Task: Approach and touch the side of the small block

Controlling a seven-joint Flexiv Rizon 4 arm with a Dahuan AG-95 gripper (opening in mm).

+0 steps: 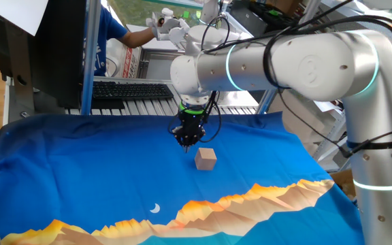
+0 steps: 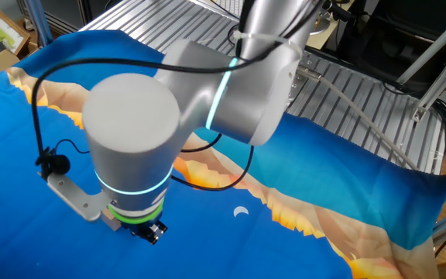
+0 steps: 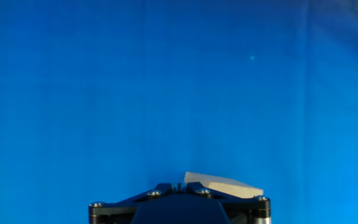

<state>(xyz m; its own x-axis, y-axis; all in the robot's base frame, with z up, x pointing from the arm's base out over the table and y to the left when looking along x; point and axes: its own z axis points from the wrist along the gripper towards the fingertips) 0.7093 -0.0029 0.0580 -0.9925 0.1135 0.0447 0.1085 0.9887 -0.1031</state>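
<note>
The small block (image 1: 205, 158) is a light tan cube standing on the blue cloth near the middle of the table. My gripper (image 1: 186, 141) hangs point-down just left of and behind it, a short gap away, low over the cloth, with its jaws together and nothing held. In the hand view only the block's pale top edge (image 3: 225, 185) shows, just right of the gripper (image 3: 178, 186) at the bottom edge. In the other fixed view the arm's big joint hides most of the block, and the gripper's dark base (image 2: 150, 231) and fingers show.
The blue cloth (image 1: 80, 177) has an orange mountain print along its front and a small white crescent (image 1: 154, 208). A keyboard (image 1: 131, 90) and a dark monitor (image 1: 39, 47) stand behind the cloth. A person in blue (image 1: 114, 34) is at the back.
</note>
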